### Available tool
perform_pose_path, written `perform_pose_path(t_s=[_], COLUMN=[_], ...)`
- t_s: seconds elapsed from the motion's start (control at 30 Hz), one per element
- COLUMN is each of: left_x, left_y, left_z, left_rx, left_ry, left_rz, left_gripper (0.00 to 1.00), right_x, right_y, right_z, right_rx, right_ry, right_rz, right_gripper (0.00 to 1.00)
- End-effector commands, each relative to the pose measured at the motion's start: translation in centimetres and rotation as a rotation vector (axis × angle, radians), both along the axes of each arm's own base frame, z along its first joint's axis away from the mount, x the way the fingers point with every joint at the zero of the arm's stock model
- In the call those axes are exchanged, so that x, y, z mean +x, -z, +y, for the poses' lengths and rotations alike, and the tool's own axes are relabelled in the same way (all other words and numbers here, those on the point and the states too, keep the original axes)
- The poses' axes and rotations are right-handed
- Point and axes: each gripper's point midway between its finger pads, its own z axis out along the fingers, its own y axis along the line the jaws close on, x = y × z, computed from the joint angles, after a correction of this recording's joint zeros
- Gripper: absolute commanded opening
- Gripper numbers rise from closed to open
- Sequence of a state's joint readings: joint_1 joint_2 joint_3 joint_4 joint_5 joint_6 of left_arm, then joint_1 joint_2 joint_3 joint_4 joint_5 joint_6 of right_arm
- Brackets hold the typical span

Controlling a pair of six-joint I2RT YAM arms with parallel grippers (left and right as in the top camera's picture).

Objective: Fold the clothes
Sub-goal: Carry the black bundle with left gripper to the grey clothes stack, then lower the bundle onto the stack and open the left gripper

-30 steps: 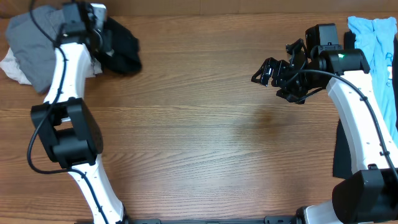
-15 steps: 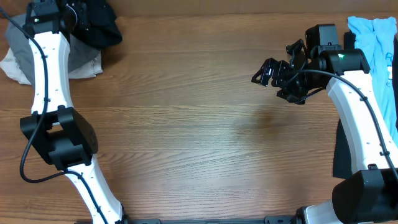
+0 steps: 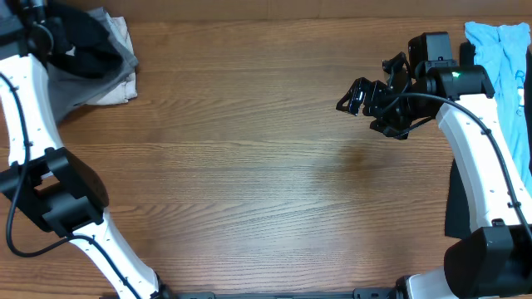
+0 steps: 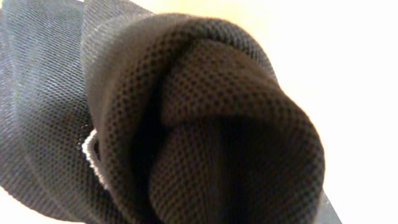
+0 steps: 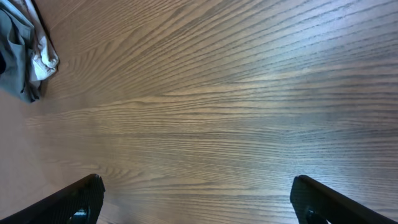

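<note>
My left gripper (image 3: 51, 33) is at the table's far left corner, shut on the black T-shirt (image 3: 90, 48), which hangs bunched from it over a grey piece (image 3: 83, 83) and a white piece (image 3: 116, 90). In the left wrist view the bunched black fabric (image 4: 205, 124) fills the frame and hides the fingers. My right gripper (image 3: 359, 96) hovers open and empty above bare wood at the right; its fingertips (image 5: 196, 202) are wide apart. A light-blue shirt (image 3: 503, 50) lies at the far right.
A dark cloth (image 3: 457, 208) lies at the right edge beneath my right arm. The grey and white pile also shows in the right wrist view (image 5: 25, 56) at the top left. The wooden table (image 3: 249, 166) spans the view.
My left gripper has carried the black T-shirt leftward toward the far left corner, over the grey and white pieces. The right arm has not moved.
</note>
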State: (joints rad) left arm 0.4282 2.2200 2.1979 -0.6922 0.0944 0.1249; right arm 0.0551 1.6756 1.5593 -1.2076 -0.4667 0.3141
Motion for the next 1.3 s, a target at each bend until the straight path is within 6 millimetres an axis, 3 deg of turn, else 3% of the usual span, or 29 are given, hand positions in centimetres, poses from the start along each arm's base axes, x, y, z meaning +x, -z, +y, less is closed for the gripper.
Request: perform_pose_path(t_s=[0.0,0.27,0.43,0.5,0.53,0.6,0.63,0.67,0.7,0.8,0.9,1.07,1.13,1.17,1.27], left_x=[1.3,1.7,-0.1,-1.3,-1.8,-2.6,-2.9,-3.2,-3.5,-3.9,-3.7,-3.6,-3.8,-4.0,-4.5], left_y=[1.3,10.3,14.7,15.2,15.3,15.0,14.8,14.6,14.3,12.8,10.0,3.5,0.7,-0.7,-4.0], left_z=[-1.1,-0.8,1.9,3.5,4.3,5.7,6.2,6.7,7.0,7.6,7.8,6.9,6.4,6.2,5.7], left_rx=[-0.098,-0.226,-0.242,-0.220,-0.211,-0.197,-0.195,-0.197,-0.201,-0.204,-0.183,-0.140,-0.124,-0.121,-0.140], left_ry=[0.050,0.013,-0.092,-0.150,-0.173,-0.206,-0.218,-0.226,-0.231,-0.255,-0.255,-0.241,-0.238,-0.242,-0.272], left_rz=[-0.025,0.098,0.190,0.218,0.229,0.231,0.229,0.226,0.223,0.200,0.149,0.049,0.004,-0.021,-0.089], left_gripper=[0.04,0.10,0.21,0.33,0.34,0.36,0.51,0.79,0.88,1.00,1.00,1.00,0.95,0.89,0.35], right_x=[0.0,-0.3,-0.4,-0.4,-0.4,-0.3,-0.3,-0.3,-0.4,-0.3,-0.4,-0.4,-0.4,-0.3,-0.3], right_y=[0.1,0.1,0.2,0.2,0.2,0.2,0.2,0.2,0.2,0.2,0.2,0.2,0.2,0.2,0.2], right_z=[0.1,0.1,0.1,0.1,0.1,0.1,0.1,0.1,0.1,0.1,0.1,0.1,0.1,0.1,0.1], right_rx=[-0.003,-0.003,-0.004,-0.004,-0.004,-0.004,-0.004,-0.004,-0.004,-0.004,-0.005,-0.006,-0.007,-0.009,-0.012], right_ry=[-0.003,-0.003,-0.003,-0.003,-0.003,-0.003,-0.003,-0.003,-0.004,-0.004,-0.005,-0.010,-0.013,-0.021,-0.032], right_rz=[0.004,0.015,0.019,0.019,0.019,0.018,0.018,0.018,0.018,0.018,0.017,0.016,0.012,0.007,0.001], right_gripper=[1.00,1.00,1.00,1.00,1.00,1.00,1.00,1.00,1.00,1.00,1.00,1.00,1.00,1.00,1.00])
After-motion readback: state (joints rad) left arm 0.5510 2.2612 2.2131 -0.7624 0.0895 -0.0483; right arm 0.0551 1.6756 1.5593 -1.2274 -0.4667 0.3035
